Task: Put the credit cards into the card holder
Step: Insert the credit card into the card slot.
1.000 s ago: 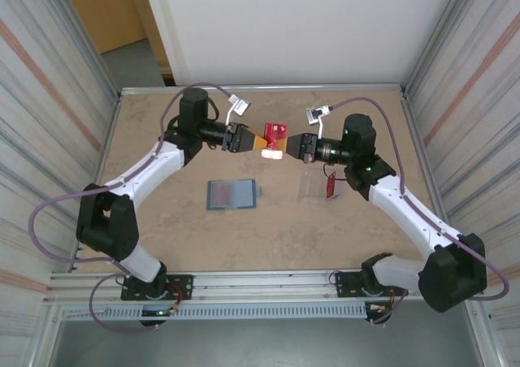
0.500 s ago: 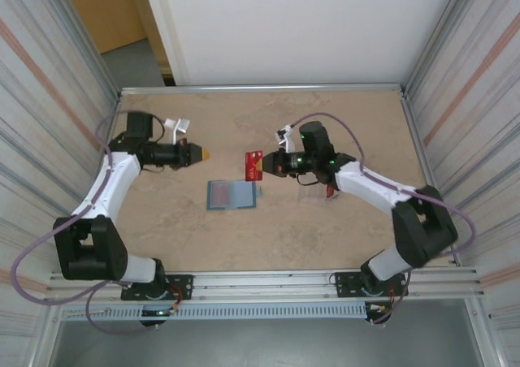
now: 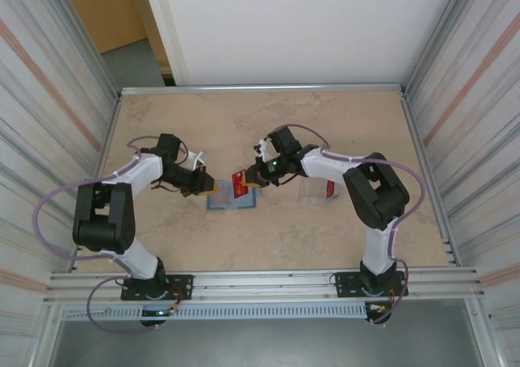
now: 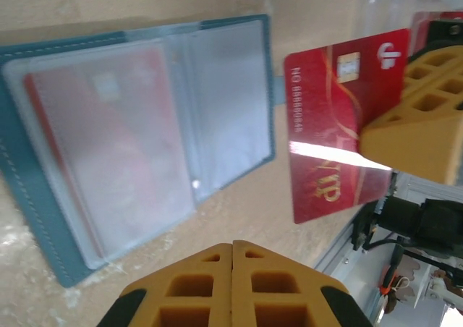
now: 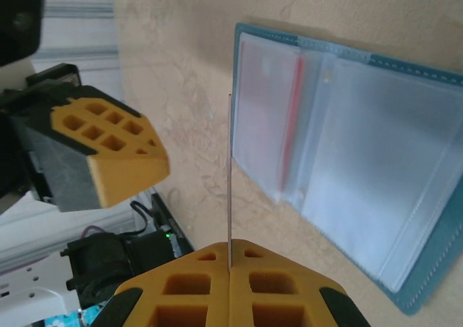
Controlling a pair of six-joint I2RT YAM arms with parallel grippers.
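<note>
Right gripper (image 5: 230, 258) pinches a red card (image 4: 329, 124) by one edge, its free edge aimed at the wallet (image 5: 376, 168) lying open just ahead. Left gripper (image 4: 233, 251), closed on nothing, hovers beside the wallet, likely to steady it.

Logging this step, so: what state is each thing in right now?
Teal-blue folding card holder: open flat, one red card in a sleeve.
Red plastic credit card: held at one edge, not yet in holder.
Left tool: shut, empty.
Right tool: shut on that card.
Clear plastic case: lying on the table.
</note>
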